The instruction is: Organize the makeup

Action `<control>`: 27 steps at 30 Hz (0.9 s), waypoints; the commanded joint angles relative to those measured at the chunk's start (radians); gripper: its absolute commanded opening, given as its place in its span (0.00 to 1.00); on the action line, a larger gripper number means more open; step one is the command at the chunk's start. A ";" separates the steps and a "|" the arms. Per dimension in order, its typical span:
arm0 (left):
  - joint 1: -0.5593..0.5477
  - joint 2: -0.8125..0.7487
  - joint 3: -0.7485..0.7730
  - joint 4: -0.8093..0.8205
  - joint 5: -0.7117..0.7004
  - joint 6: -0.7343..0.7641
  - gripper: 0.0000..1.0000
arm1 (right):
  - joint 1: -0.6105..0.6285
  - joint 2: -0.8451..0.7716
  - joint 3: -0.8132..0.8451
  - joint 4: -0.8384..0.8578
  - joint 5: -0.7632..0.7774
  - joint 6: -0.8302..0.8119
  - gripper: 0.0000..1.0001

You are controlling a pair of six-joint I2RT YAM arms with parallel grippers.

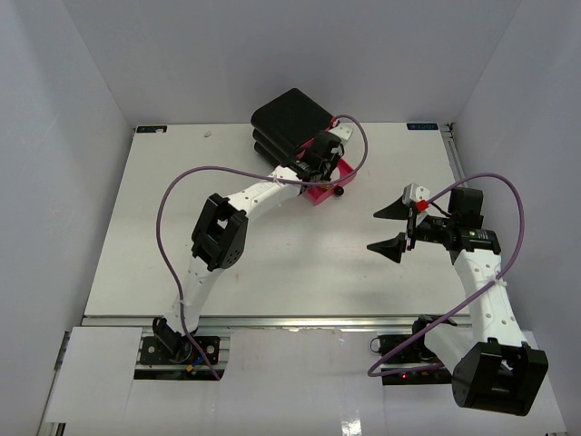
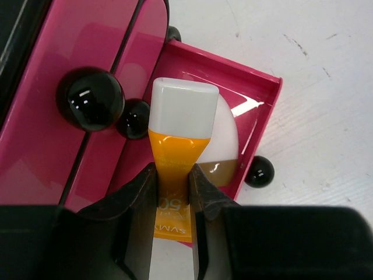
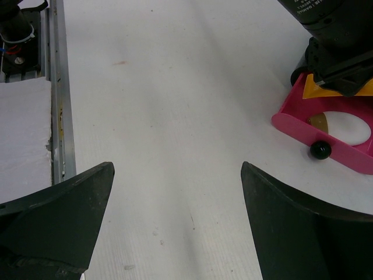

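While left gripper pinches the glossy orange tube at the pink drawer | egg-shaped piece inside | right gripper gapes wide.

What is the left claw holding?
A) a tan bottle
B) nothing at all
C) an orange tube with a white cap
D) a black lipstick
C: the left claw is pinched on the orange tube, white cap pointing away, over the open pink drawer.
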 commanded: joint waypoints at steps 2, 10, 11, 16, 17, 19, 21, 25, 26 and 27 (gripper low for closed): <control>0.010 0.010 0.043 0.051 -0.052 0.045 0.39 | -0.006 0.006 -0.013 0.010 -0.040 0.000 0.96; 0.012 0.031 0.038 0.054 -0.048 0.053 0.53 | -0.008 0.007 -0.016 0.012 -0.040 -0.001 0.96; 0.012 0.031 0.037 0.054 -0.047 0.053 0.55 | -0.008 0.008 -0.016 0.012 -0.040 -0.002 0.96; 0.012 0.017 0.036 0.047 -0.031 0.052 0.61 | -0.010 0.010 -0.018 0.012 -0.040 -0.003 0.96; 0.012 0.014 0.035 0.045 -0.030 0.052 0.61 | -0.011 0.010 -0.018 0.012 -0.039 -0.003 0.96; 0.012 0.001 0.032 0.039 -0.022 0.049 0.61 | -0.011 0.010 -0.019 0.012 -0.039 -0.003 0.96; 0.012 -0.021 0.023 0.037 -0.011 0.043 0.61 | -0.013 0.011 -0.019 0.012 -0.039 -0.003 0.96; 0.012 -0.071 -0.002 0.037 0.023 0.025 0.61 | -0.015 0.011 -0.021 0.014 -0.042 -0.003 0.96; 0.013 -0.081 -0.009 0.037 0.030 0.021 0.61 | -0.016 0.012 -0.021 0.015 -0.041 -0.002 0.96; 0.013 -0.091 -0.016 0.037 0.037 0.016 0.60 | -0.017 0.012 -0.021 0.015 -0.040 -0.001 0.96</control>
